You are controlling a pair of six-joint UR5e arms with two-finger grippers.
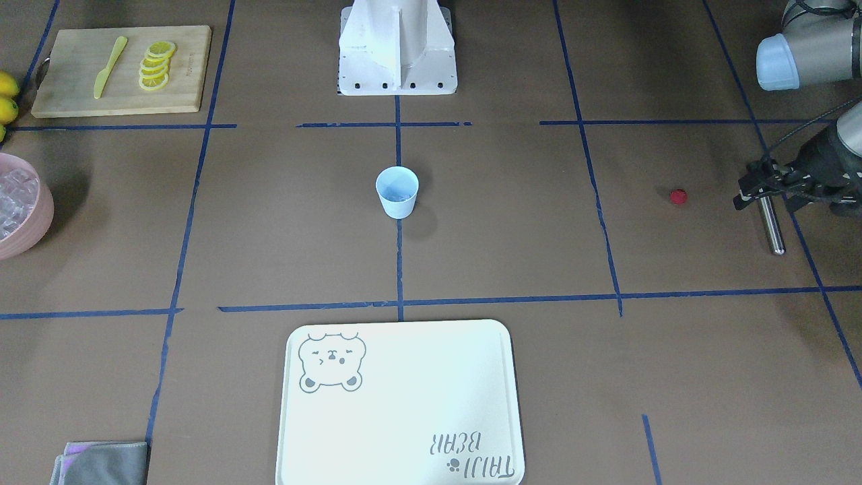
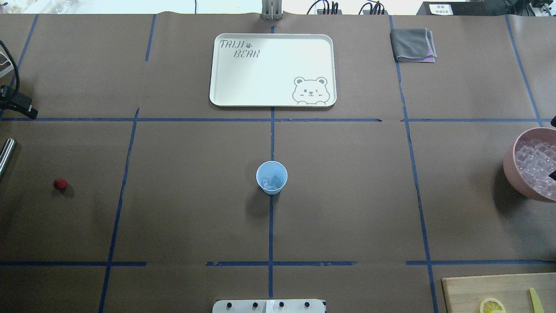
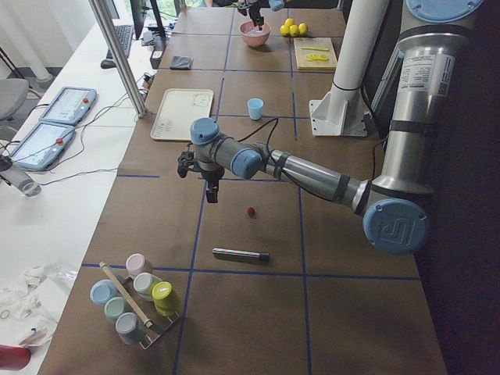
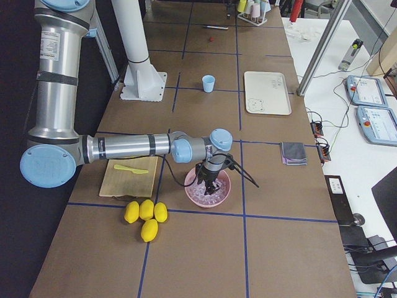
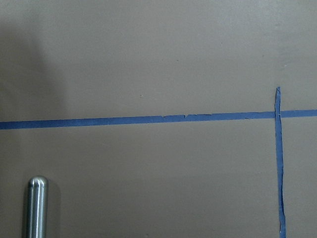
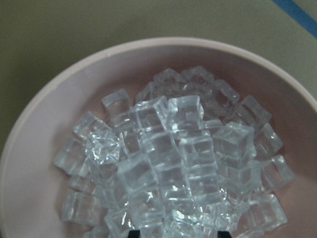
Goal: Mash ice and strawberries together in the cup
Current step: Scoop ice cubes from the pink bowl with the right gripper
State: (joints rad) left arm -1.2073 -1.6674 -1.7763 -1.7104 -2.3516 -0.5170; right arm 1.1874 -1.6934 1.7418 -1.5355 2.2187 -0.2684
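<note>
— Fingertips [image 6: 132, 234] of the right gripper [image 6: 177, 234] show as two dark tips at the bottom edge of its wrist view. They are set apart, right above the ice [image 6: 178, 158] heaped in the pink bowl [image 6: 59, 114].

— And the left gripper [image 1: 751, 190]?

— It sits at the right edge of the front-facing view, where it overlaps the top end of a metal rod [image 1: 772, 225] lying on the table [image 1: 512, 229]. The left side view shows the two apart. Its fingers are parted wide.

— Where is the cup [image 2: 271, 177]?

— Upright at the centre of the overhead view, on the blue tape line [image 2: 271, 226], with a few pieces of ice inside.

— The strawberry [image 2: 60, 184]?

— On the table near the left edge of that view, well apart from the cup and nearer the rod.
</note>
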